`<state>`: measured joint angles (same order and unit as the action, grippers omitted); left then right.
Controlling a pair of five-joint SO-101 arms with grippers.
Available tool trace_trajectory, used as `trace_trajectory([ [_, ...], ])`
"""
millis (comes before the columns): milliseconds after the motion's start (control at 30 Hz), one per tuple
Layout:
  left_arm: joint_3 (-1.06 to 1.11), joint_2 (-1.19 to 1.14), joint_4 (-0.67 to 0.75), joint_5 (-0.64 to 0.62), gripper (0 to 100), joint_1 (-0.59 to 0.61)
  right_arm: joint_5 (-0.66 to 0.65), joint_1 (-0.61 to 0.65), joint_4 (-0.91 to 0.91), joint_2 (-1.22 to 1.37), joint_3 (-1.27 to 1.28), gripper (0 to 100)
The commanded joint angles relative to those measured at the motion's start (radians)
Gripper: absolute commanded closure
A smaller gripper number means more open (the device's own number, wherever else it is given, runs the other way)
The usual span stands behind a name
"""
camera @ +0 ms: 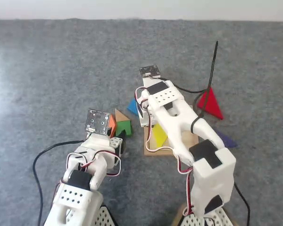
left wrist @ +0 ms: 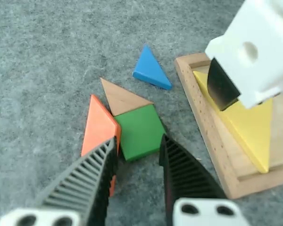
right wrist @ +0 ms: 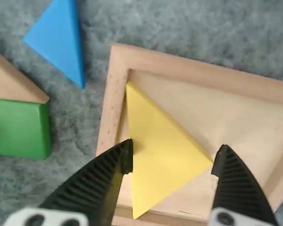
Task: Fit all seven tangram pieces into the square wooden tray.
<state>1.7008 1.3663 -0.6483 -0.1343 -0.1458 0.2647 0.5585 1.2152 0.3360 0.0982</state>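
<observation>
Inside the wooden tray (camera: 151, 149) (left wrist: 198, 113) (right wrist: 108, 103) lies one piece so far, a yellow triangle (camera: 159, 135) (left wrist: 250, 127) (right wrist: 160, 155), flat on the floor with one edge along the tray wall that faces the left arm. Down at tray level the right gripper (right wrist: 174, 149) sits with its fingers spread wide and holding nothing. One fingertip is at the yellow triangle's edge by the wall, and the other is at its far corner.

Outside the tray, on the left arm's side, a blue triangle (camera: 133, 107) (left wrist: 151, 70) (right wrist: 59, 37) lies alone near a tray corner. A little farther from the tray three pieces sit packed together: a tan triangle (camera: 119, 116) (left wrist: 121, 98) (right wrist: 9, 77), a green square (camera: 123, 127) (left wrist: 140, 131) (right wrist: 16, 127) touching its edge, and an orange piece (camera: 112, 125) (left wrist: 99, 125) against both.

The left gripper (left wrist: 137, 143) is over this cluster, farther from the tray than the blue triangle, with its fingers parted and nothing clamped between them. The green square's near edge shows in the gap, and one fingertip overlaps the orange piece's edge. Whether it touches I cannot tell.

On the tray's opposite side a red triangle (camera: 210, 103) lies apart from it, and a purple piece (camera: 226, 139) lies near it. Everything rests on grey carpet (camera: 61, 70).
</observation>
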Motion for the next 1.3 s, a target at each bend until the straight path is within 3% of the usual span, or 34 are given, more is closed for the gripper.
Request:
trace_trajectory([
  [0,-0.012,0.014,-0.002,-0.006,85,0.000,-0.009,0.015,0.010,-0.117,0.009,72.3],
  [333,-0.012,0.014,-0.002,-0.006,85,0.000,-0.072,-0.082,0.010,-0.363,0.118,72.4],
  [567,-0.012,0.014,-0.002,-0.006,85,0.000,0.012,-0.283,-0.090,-0.515,0.371,73.1],
  [700,-0.012,0.014,-0.002,-0.006,85,0.000,-0.009,-0.340,-0.177,-0.470,0.411,90.9],
  [800,-0.012,0.014,-0.002,-0.006,85,0.000,-0.164,-0.328,-0.232,-0.427,0.410,97.2],
  [1267,-0.012,0.014,-0.002,-0.006,85,0.000,-0.170,-0.246,-0.285,-0.325,0.411,95.8],
])
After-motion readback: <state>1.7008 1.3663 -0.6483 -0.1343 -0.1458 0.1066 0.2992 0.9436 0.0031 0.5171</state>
